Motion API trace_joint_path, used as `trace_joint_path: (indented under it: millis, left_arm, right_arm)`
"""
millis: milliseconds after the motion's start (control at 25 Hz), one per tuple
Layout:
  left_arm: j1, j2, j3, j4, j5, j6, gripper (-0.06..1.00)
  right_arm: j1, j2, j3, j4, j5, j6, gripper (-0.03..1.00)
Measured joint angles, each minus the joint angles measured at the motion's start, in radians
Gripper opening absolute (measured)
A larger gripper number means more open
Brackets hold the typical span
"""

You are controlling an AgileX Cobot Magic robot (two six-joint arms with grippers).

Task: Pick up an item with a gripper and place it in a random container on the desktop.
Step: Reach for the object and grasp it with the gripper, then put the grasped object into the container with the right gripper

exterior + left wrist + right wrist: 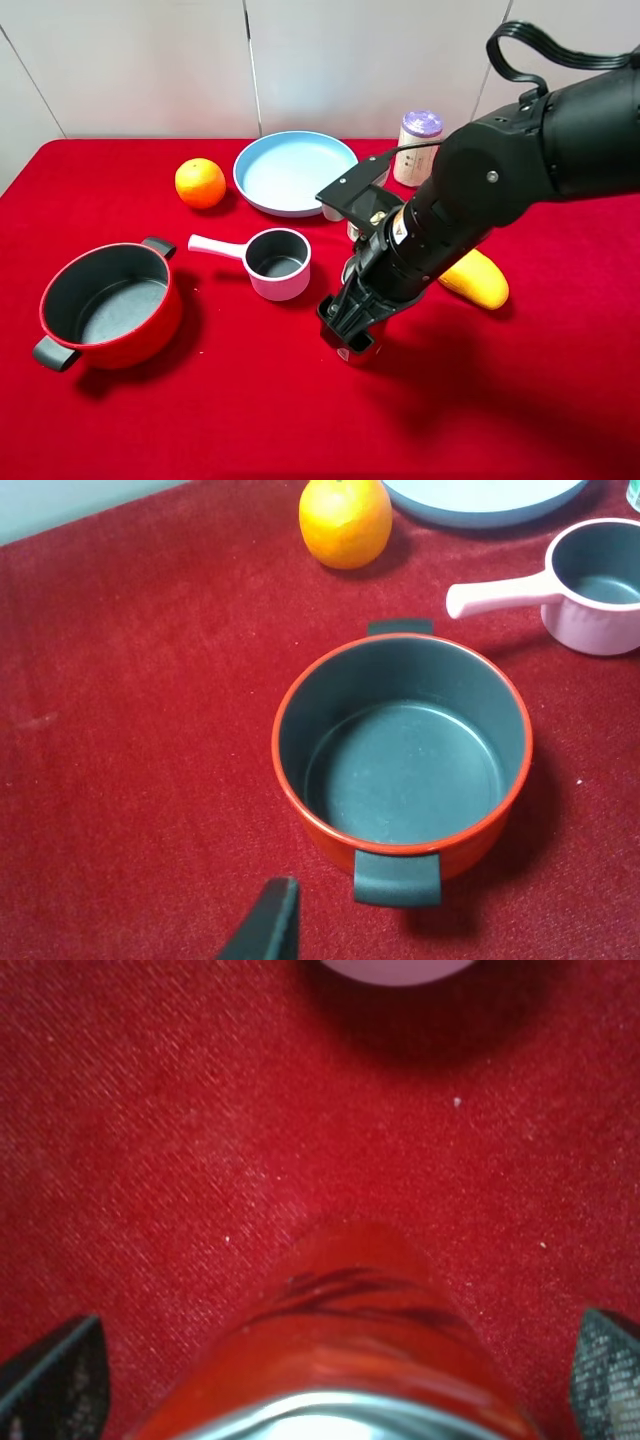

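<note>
where the tool (pixel 330 1385) gapes, can (pixel 345 1310) sits between.

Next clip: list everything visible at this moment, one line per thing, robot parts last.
desktop: 1, red cloth, under everything
drink can: 1, red with silver top, between the right end effector's fingers
saucepan: 1, pink with dark grey inside, centre, left of the drink can, empty
pot: 1, red with two dark handles, front left, empty
plate: 1, blue, back centre
orange: 1, orange, left of the plate
jar: 1, pale with lilac lid, back right
yellow fruit-like item: 1, yellow, right of the drink can
right end effector: 1, black, open, lowered around the drink can
left end effector: 1, black, only one finger shows, near the pot
</note>
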Motion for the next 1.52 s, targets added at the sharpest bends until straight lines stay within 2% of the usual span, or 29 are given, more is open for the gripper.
trace_joint_path:
  millis: [320,400,560,600,1520]
  left_arm:
    - [0.000,0.000,0.000,0.000,0.000,0.000,0.99]
    - [0.000,0.000,0.000,0.000,0.000,0.000,0.99]
    - [0.000,0.000,0.000,0.000,0.000,0.000,0.99]
    - [0.000,0.000,0.000,0.000,0.000,0.000,0.99]
    - [0.000,0.000,0.000,0.000,0.000,0.000,0.99]
  right_arm:
    - [0.000,0.000,0.000,0.000,0.000,0.000,0.69]
    - [0.000,0.000,0.000,0.000,0.000,0.000,0.64]
    - [0.000,0.000,-0.002,-0.005,0.003,0.000,0.45]
    - [0.000,0.000,-0.004,-0.011,0.003,0.000,0.44]
    - [0.000,-0.005,-0.005,-0.014,0.010,-0.001,0.44]
